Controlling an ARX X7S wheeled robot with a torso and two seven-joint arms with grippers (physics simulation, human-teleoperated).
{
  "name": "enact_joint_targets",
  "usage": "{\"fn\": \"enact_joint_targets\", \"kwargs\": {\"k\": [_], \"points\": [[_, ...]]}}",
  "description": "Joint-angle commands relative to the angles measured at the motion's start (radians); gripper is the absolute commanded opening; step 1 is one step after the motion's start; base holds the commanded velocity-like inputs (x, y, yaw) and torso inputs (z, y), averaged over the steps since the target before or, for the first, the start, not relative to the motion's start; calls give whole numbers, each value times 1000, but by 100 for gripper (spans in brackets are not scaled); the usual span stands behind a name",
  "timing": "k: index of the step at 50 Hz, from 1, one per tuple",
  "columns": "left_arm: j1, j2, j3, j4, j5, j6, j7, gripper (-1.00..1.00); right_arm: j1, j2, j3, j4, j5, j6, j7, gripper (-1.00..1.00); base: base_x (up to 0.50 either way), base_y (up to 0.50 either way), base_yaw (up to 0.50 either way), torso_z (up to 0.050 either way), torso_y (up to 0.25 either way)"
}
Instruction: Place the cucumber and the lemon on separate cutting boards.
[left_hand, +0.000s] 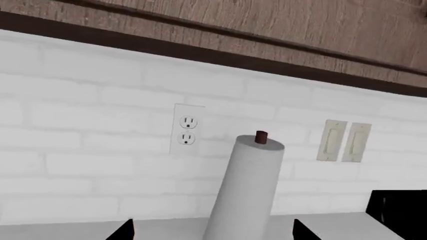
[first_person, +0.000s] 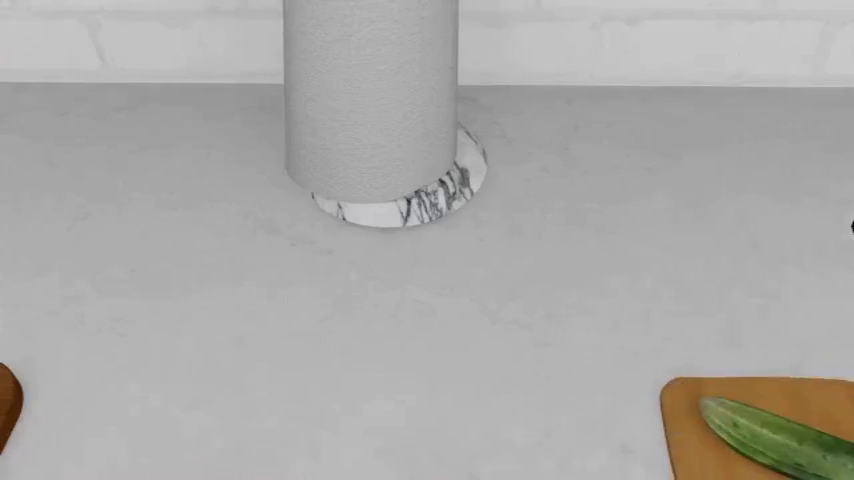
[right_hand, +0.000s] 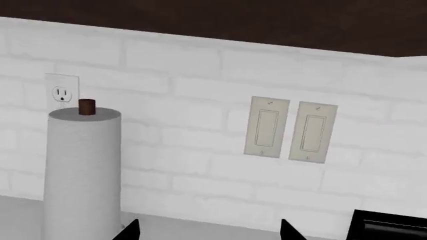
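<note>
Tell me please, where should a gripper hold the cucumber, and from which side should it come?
Probably at the middle of the cucumber, coming from above, jaws across its narrow width. It lies flat and diagonal on the tan board, so the sides are free; the right part runs out of the head view.

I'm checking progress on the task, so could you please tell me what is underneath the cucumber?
The cucumber lies on the lighter tan-orange cutting board at the head view's lower right. Only the board's far left corner shows; the rest, and the cucumber's right end, are cut off by the frame. The lemon isn't visible.
</note>
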Motion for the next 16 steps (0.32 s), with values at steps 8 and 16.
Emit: {"fn": "enact_joint_targets", "kwargs": {"k": [8, 16], "points": [[-24, -99, 1, -24, -27, 48, 27, 100, -22, -2, 32, 8, -10, -17, -24, 100, 0, 0, 0, 0, 0], [-76, -115, -47, -66, -90, -22, -24, 100, -36, 0, 37, 27, -9, -38, -22, 100, 0, 0, 0, 0, 0]]}}
